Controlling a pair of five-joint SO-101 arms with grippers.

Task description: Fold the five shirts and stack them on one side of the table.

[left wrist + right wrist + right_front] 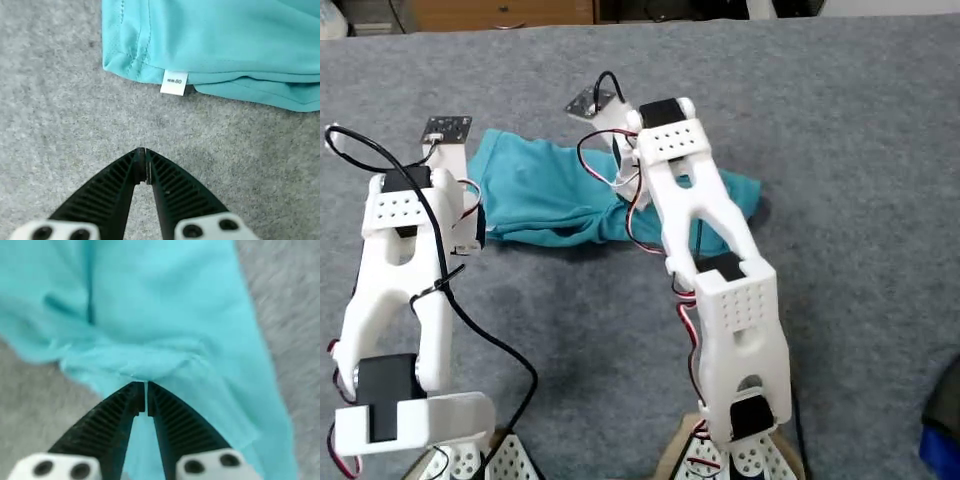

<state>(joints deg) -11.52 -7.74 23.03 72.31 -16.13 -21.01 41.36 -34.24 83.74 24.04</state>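
A teal shirt (545,195) lies crumpled across the middle of the grey table, bunched where the right arm (685,190) stands over it. In the right wrist view the right gripper (145,392) is shut, and the teal shirt (165,315) puckers at its tips, pinched there. The left gripper (144,162) is shut with nothing in it, above bare table just short of the shirt's hem (210,45), near a small white tag (174,83). From above, the left gripper (475,228) sits at the shirt's left end.
Grey felt-like cover (840,120) spans the whole table, with free room to the right and at the back. A dark and blue object (942,430) pokes in at the front right edge. Wooden furniture (500,12) stands behind the table.
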